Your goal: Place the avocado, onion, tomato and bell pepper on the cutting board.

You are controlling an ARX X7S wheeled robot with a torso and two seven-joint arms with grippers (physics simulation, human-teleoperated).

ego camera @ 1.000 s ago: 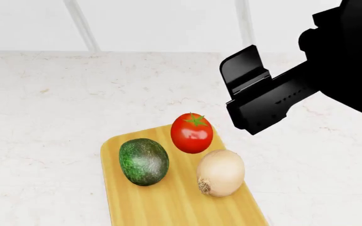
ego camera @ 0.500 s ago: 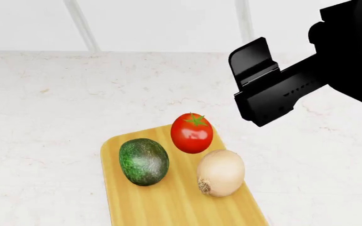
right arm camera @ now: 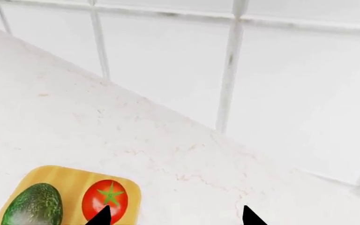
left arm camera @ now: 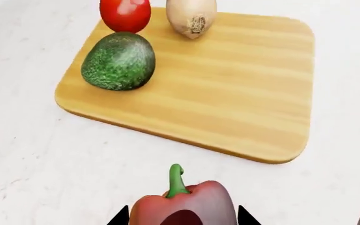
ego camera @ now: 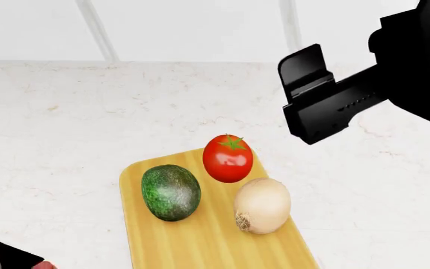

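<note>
White marble counter [ego camera: 65, 123] under the cutting board [ego camera: 200, 241], the board flat on it.

The right gripper [ego camera: 304, 67] hangs raised at the far right, its fingers spread and holding nothing. The left gripper [left arm camera: 178, 219] sits low at the near left, its fingertips [left arm camera: 120, 218] clamped on either side of the bell pepper [left arm camera: 183, 206].

The cutting board [ego camera: 200, 246] occupies the lower centre of the head view, resting on the counter [ego camera: 65, 129]. On it, the avocado [ego camera: 170, 192] lies left, the tomato [ego camera: 228, 158] upper centre, the onion [ego camera: 261, 205] right. The bell pepper [left arm camera: 185, 206] sits off the board, held over the counter.
</note>
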